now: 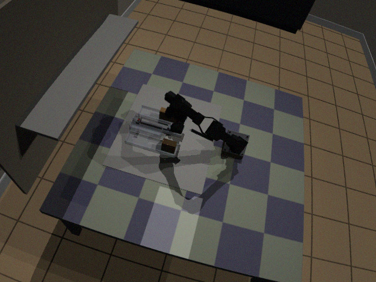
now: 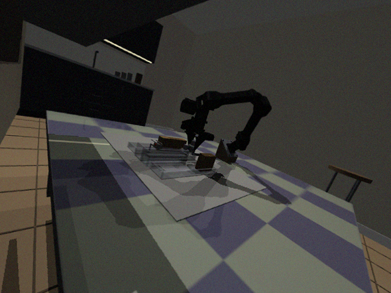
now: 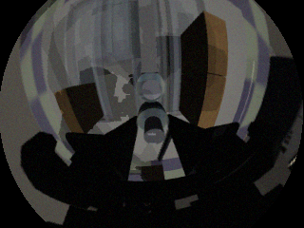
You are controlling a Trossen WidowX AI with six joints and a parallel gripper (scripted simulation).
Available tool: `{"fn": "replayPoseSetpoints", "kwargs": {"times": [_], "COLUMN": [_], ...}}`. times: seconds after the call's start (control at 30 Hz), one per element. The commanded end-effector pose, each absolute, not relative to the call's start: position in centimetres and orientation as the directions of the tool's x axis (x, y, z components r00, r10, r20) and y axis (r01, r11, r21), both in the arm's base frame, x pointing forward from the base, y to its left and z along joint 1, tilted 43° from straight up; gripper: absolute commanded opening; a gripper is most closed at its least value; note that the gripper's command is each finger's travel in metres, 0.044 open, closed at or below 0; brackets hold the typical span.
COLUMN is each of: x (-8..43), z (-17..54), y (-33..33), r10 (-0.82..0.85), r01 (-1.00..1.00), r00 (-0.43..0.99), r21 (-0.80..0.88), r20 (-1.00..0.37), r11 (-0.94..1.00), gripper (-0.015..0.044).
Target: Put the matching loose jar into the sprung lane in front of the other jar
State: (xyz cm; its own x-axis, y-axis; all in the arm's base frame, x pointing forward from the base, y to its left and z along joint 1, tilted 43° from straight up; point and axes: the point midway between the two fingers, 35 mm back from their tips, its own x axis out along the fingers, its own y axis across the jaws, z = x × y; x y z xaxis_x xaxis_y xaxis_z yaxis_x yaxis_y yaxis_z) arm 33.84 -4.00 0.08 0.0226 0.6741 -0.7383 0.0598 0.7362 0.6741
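Exterior: dim, grainy; thin lit strip, upper left.
Top: bright patch, lower centre; overlapping shadows.
Wrist: curved edges, black corners.

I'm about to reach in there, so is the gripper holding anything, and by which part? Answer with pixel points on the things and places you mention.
Yes, the gripper point(image 3: 152, 118) holds a jar point(image 3: 152, 119), its fingers on opposite sides; I can't tell how high.

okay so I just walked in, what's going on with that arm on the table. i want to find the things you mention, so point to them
The black arm's gripper point(image 3: 152, 118) is shut on a clear jar point(image 3: 153, 118) at the front end of the clear lanes point(image 1: 145, 133) point(image 2: 168, 155). A second round, clear jar point(image 3: 150, 86) sits just beyond it in the middle lane, in line with it. Brown blocks point(image 1: 168, 145) point(image 2: 205, 161) point(image 3: 204, 71) stand in the outer lanes. The held jar hasn't been let go; whether it touches the lane floor, I can't tell.
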Motion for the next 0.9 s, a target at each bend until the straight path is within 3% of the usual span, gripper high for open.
{"fn": "replayPoseSetpoints", "kwargs": {"times": [0.0,0.87], "x": [34.65,34.65], "z": [0.47,0.25], "y": [-4.13,-4.06], "r10": [0.676,0.676], "r01": [0.047,0.047], "r00": [0.048,0.048], "r21": [0.678,0.678], "r20": [-0.735,-0.735], "r11": [0.734,0.734], "gripper": [0.0,0.0]}}
